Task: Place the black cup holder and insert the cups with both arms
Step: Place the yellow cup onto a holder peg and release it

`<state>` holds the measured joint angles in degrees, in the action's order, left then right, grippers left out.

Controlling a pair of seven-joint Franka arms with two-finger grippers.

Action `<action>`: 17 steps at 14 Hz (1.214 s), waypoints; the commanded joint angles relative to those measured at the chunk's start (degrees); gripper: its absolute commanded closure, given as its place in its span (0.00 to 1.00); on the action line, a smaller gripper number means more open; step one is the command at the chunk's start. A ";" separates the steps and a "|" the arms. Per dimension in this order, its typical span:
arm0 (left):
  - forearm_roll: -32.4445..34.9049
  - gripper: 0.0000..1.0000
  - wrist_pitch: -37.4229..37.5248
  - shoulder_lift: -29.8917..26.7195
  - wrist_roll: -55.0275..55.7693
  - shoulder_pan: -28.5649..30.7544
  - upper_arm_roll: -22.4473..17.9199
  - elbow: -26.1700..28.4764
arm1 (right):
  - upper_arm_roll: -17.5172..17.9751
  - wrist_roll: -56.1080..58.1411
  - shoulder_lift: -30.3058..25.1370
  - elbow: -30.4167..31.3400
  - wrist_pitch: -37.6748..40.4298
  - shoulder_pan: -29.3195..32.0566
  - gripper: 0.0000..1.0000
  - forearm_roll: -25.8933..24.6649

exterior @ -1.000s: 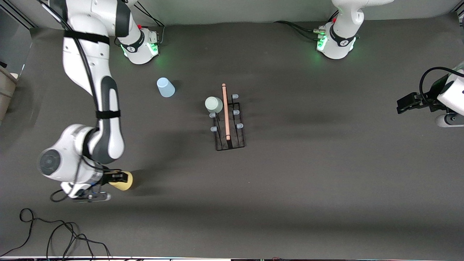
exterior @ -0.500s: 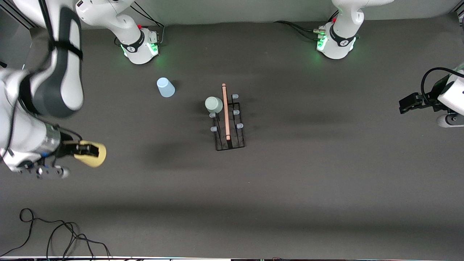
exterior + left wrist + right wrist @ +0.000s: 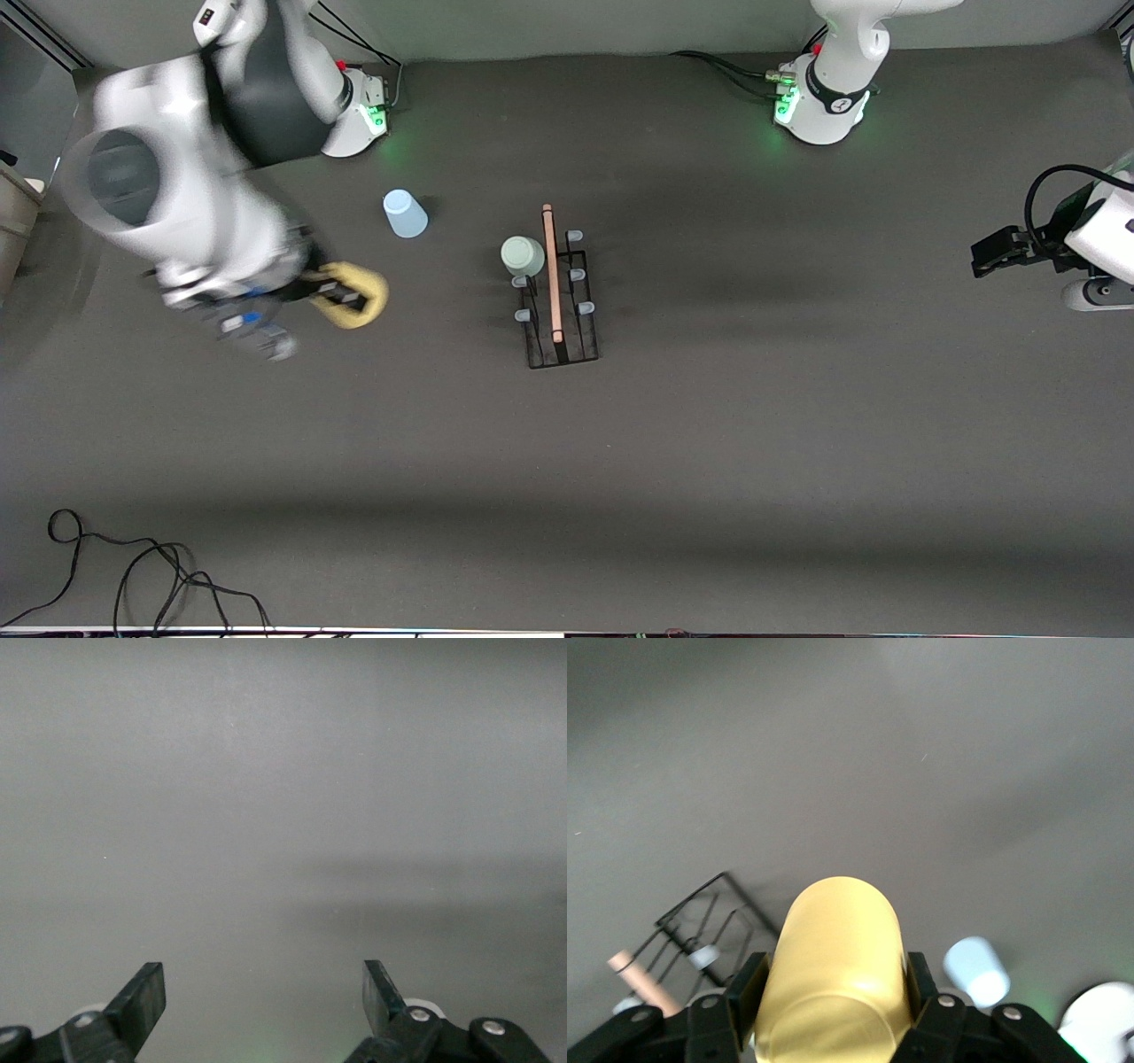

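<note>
Yellow cup in the air, rack waiting mid-table

The right gripper pinched the yellow cup by its sides, up over bare mat toward the right arm's end; the black wire rack stood mid-table, wooden rod on top, pale-capped pegs either side, and a pale green cup sat upended on one peg; the light blue cup stood upside down on the table, nearer the right arm's base; the left gripper waited at its own end, jaws spread, nothing between them; the risk, I'd say: smooth, tapered plastic could slide in that pinch, or the rim could clip a thin peg and shove the light rack.
</note>
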<state>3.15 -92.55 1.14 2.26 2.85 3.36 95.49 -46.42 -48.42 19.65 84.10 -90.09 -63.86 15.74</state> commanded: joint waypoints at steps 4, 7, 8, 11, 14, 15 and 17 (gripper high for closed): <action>-1.74 0.01 1.23 -0.35 0.64 -0.12 -0.20 -0.04 | -0.60 -28.36 3.81 0.63 -9.64 -12.93 1.00 5.00; -1.66 0.01 1.58 -0.35 1.17 -0.56 -0.02 0.13 | -0.60 -31.20 5.84 2.72 -14.82 -14.54 1.00 5.97; -1.74 0.01 1.67 -0.26 1.17 -0.56 -0.02 0.31 | -0.69 -30.33 5.76 4.13 -16.76 -14.19 1.00 5.88; -1.66 0.01 1.49 -0.09 1.17 -0.48 -0.02 0.40 | -0.78 -27.61 5.93 9.13 -22.56 -13.22 1.00 5.88; -1.66 0.01 1.49 -0.09 1.17 -0.48 -0.02 0.49 | -0.69 -27.25 7.24 14.77 -31.70 -13.39 1.00 5.97; -1.66 0.01 1.58 -0.09 1.17 -0.48 -0.02 0.40 | -0.69 -27.42 8.55 14.78 -32.42 -13.65 1.00 6.14; -1.66 0.01 1.49 -0.09 1.17 -0.48 -0.02 0.40 | -0.69 -27.16 10.14 14.78 -32.95 -13.92 1.00 9.90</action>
<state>2.02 -91.70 1.60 2.43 2.77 3.51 95.64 -46.43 -76.86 28.20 98.93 -121.65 -76.70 22.40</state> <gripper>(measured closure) 0.009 0.322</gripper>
